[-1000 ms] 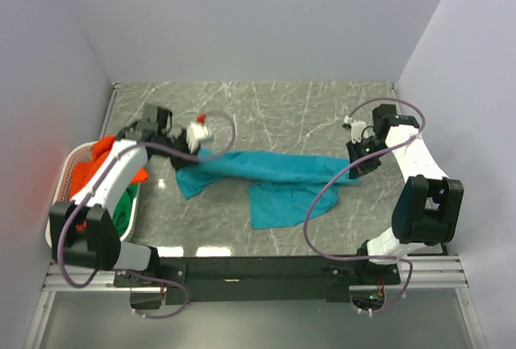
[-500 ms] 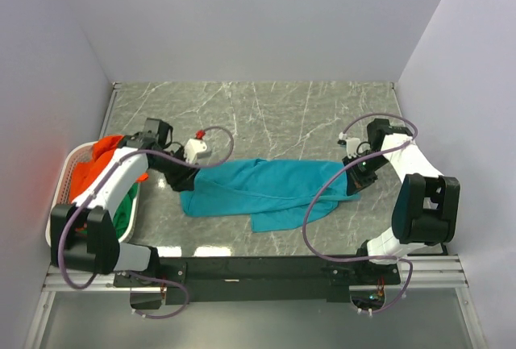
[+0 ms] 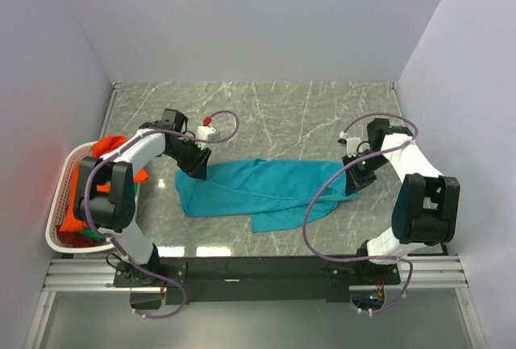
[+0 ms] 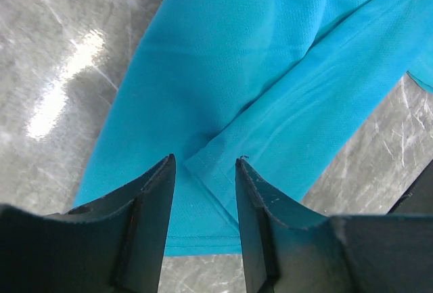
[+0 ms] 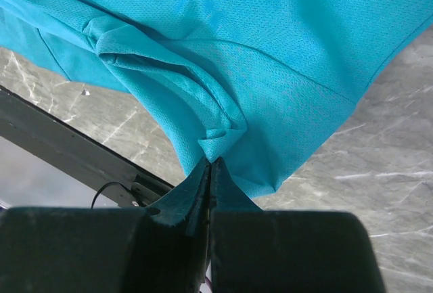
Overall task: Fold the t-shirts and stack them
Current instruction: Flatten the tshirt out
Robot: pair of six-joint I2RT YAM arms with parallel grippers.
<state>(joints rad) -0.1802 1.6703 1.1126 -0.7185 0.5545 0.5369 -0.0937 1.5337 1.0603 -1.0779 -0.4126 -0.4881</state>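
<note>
The teal t-shirt point(image 3: 258, 184) lies stretched left to right on the marble table, with a flap hanging toward the near edge. My left gripper point(image 3: 196, 172) stands open just above its left end; in the left wrist view point(image 4: 203, 161) the hem of the shirt point(image 4: 270, 70) lies loose between the jaws. My right gripper point(image 3: 355, 178) is shut on a bunched fold at the shirt's right end, as the right wrist view point(image 5: 211, 161) shows on the cloth point(image 5: 270, 49). The orange t-shirt point(image 3: 109, 147) sits in the basket. A trace of green cloth point(image 3: 95, 238) shows under the left arm.
The white laundry basket point(image 3: 55, 240) stands at the table's left edge, partly under the left arm. Cables loop over the shirt near both arms. The black rail point(image 3: 258, 268) runs along the near edge. Grey walls close in the sides and back.
Both grippers brought the shirt down toward the near side until it lay on the table. My left gripper has let go of the left end and opened; its elbow swung over the basket.
</note>
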